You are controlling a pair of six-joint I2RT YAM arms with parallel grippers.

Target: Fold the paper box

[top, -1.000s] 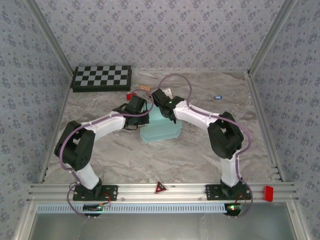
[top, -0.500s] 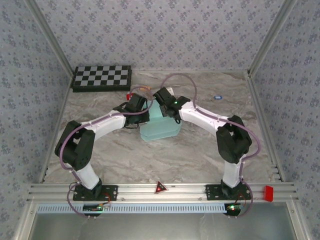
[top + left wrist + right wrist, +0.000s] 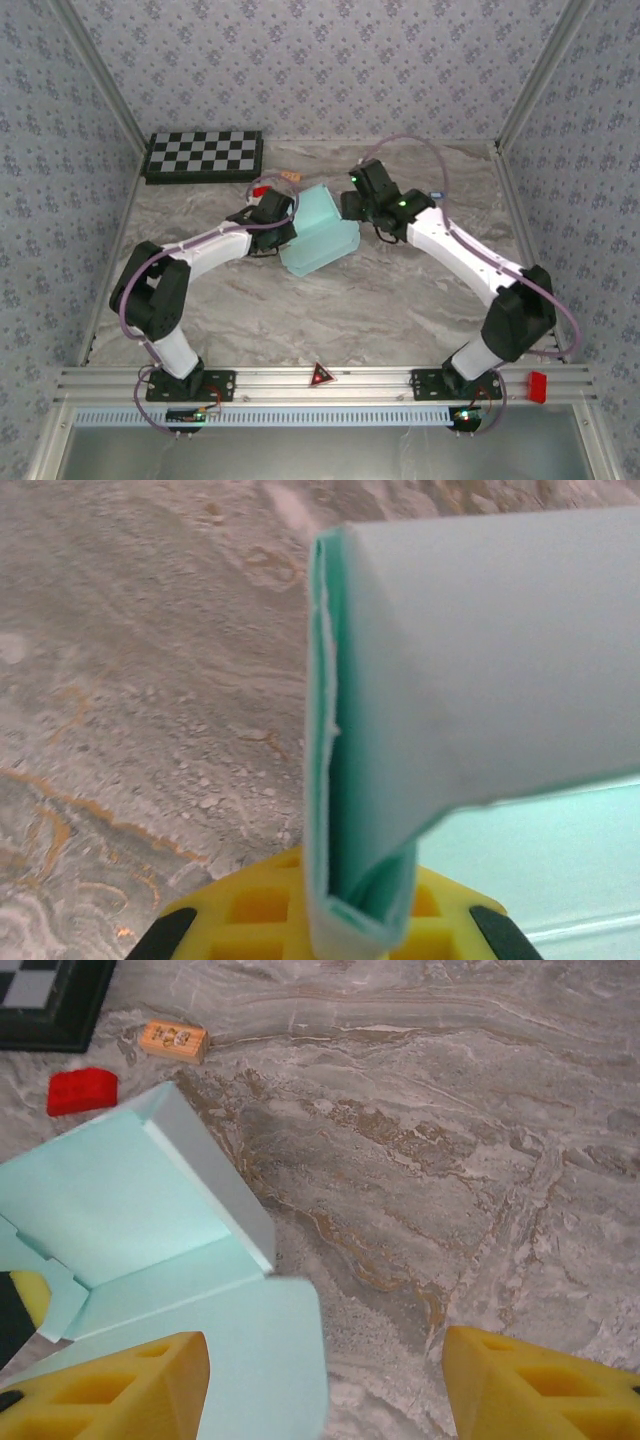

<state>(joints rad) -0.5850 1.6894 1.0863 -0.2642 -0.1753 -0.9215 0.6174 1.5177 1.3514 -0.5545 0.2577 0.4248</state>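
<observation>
Paper box (image 3: 480, 660) cut off right; blue speck (image 3: 436, 195) unidentifiable.

The box (image 3: 320, 235) lies on the table (image 3: 400, 300) near its middle, between the two pincers. The left pincer (image 3: 288, 222) sits at the box's left edge, with a folded edge of the box between its fingers. The right pincer (image 3: 350, 207) hangs just beside the box's far right corner, over bare table, fingers wide apart. The checkerboard (image 3: 204, 155) lies in the far left corner. Between it and the box lie a brick (image 3: 262, 191) and, behind and to its right, a tile (image 3: 291, 176). A small item (image 3: 436, 195) lies right of the right pincer.
</observation>
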